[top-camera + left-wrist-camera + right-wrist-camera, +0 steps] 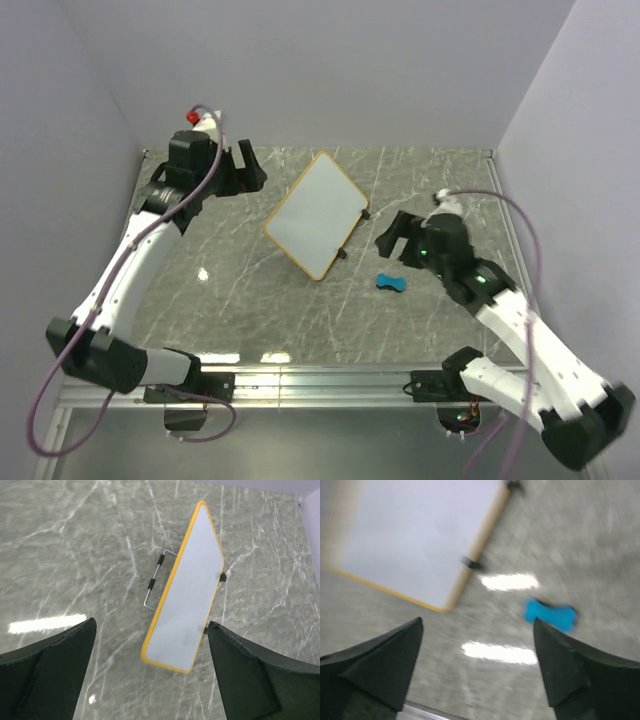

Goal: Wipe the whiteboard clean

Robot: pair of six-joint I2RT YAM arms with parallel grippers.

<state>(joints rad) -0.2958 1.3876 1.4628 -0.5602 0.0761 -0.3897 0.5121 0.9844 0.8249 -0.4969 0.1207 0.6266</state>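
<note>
The whiteboard (318, 215) lies tilted on the grey marble table, its white face blank inside a tan-yellow frame. In the left wrist view the whiteboard (187, 595) rests on a wire stand (155, 580) with small black feet. My left gripper (243, 165) hovers off the board's far left side, open, with nothing between its fingers (151, 625). My right gripper (388, 232) is just right of the board, also open and empty (477, 622). A small blue bone-shaped eraser (391, 283) lies loose on the table below it. The blurred right wrist view shows the eraser (550, 615) and the whiteboard (415, 540).
Pale walls close in the table on the left, back and right. An aluminium rail (300, 380) runs along the near edge between the two arm bases. Bright light reflections (510, 581) lie on the marble.
</note>
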